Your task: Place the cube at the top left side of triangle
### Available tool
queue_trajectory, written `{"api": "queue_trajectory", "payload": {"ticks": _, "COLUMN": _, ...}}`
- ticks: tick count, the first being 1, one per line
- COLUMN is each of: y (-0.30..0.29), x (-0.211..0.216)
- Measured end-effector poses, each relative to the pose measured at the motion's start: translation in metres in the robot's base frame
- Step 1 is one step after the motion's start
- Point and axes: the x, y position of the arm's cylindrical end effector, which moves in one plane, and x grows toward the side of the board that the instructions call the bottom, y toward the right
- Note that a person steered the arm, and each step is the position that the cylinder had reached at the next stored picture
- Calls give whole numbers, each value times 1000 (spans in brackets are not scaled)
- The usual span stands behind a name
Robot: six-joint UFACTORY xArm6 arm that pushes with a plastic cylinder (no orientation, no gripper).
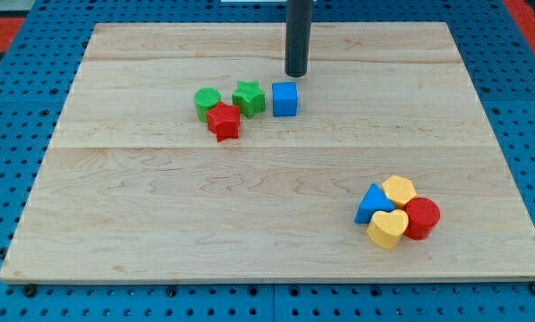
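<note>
A blue cube [285,98] sits in the upper middle of the wooden board [160,197]. A blue triangle [372,202] lies at the lower right, touching a yellow hexagon [399,190], a yellow heart [387,229] and a red cylinder [421,218]. My tip [296,73] is just above the cube toward the view's top and slightly to its right, a small gap away. The rod rises out of the view's top.
A green star [248,97] stands just left of the cube. A green cylinder [208,102] and a red star [223,121] cluster further left. Blue pegboard [17,134] surrounds the board.
</note>
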Motion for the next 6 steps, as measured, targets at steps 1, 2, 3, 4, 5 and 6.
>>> {"api": "queue_trajectory", "payload": {"ticks": 1, "y": 0, "x": 0}}
{"api": "queue_trajectory", "payload": {"ticks": 2, "y": 0, "x": 0}}
{"api": "queue_trajectory", "payload": {"ticks": 3, "y": -3, "x": 0}}
{"api": "queue_trajectory", "payload": {"ticks": 4, "y": -4, "x": 0}}
{"api": "queue_trajectory", "payload": {"ticks": 5, "y": -8, "x": 0}}
{"api": "queue_trajectory", "payload": {"ticks": 6, "y": -13, "x": 13}}
